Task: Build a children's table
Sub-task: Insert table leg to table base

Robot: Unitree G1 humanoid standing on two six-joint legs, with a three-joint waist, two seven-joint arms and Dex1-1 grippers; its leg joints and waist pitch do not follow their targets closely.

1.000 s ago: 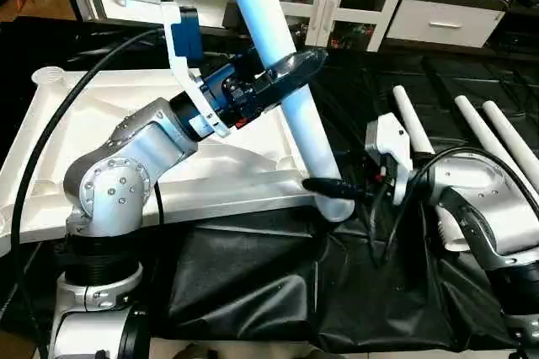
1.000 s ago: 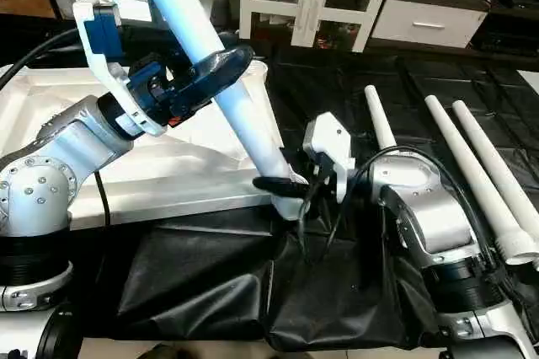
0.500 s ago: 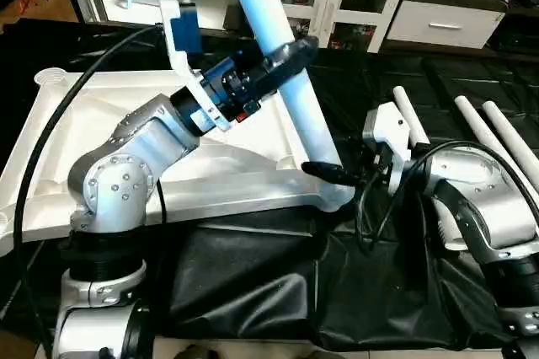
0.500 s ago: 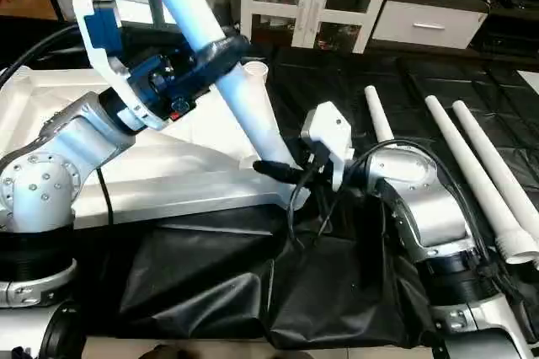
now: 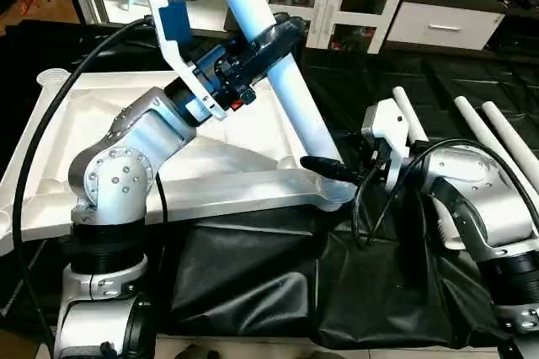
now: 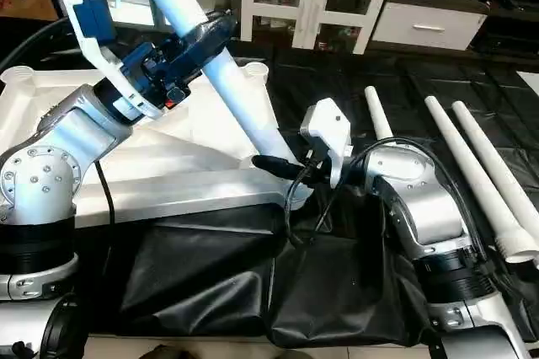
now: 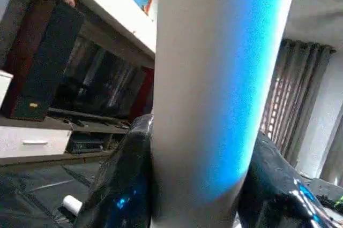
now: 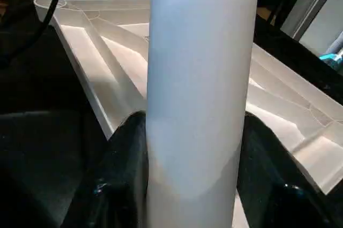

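Left eye view: white plastic square top point(image 5: 244, 182) lies ribbed side up on the black-covered worktop point(image 5: 253, 292); a long white tapered tube leg point(image 5: 278, 72) leans from its near corner socket, left end effector point(image 5: 274, 39) clamped high, right end effector point(image 5: 324, 167) gripping low. Left wrist view: fingers point(image 7: 120, 185) hug the leg. Right wrist view: fingers point(image 8: 120, 174) flank it.

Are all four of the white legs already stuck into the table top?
No: three legs lie loose on the black cloth beside the table top, and one leg is held at a corner by both grippers.
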